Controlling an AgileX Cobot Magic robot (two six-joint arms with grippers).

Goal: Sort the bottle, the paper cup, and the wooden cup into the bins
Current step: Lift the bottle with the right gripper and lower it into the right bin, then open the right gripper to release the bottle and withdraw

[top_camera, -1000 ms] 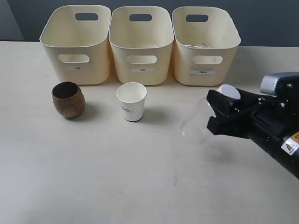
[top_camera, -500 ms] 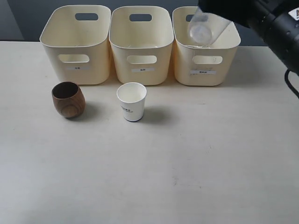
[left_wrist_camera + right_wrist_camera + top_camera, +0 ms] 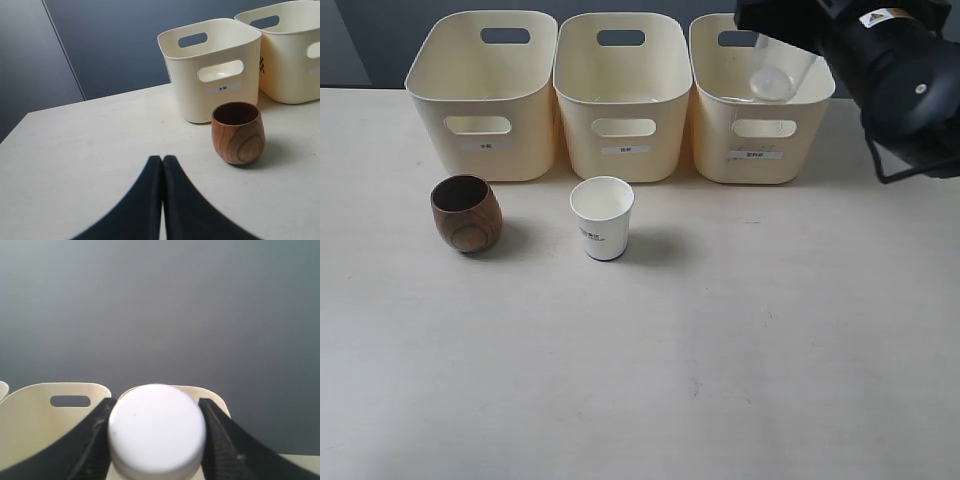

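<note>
At far left, my left gripper sits pinched shut and empty near the wooden cup; the paper cup stands before bin 2; my right gripper clamps the bottle by its cap above bin 3, so letting go should land it inside.

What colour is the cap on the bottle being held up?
White. The cap of the bottle shows best in the right wrist view.
</note>
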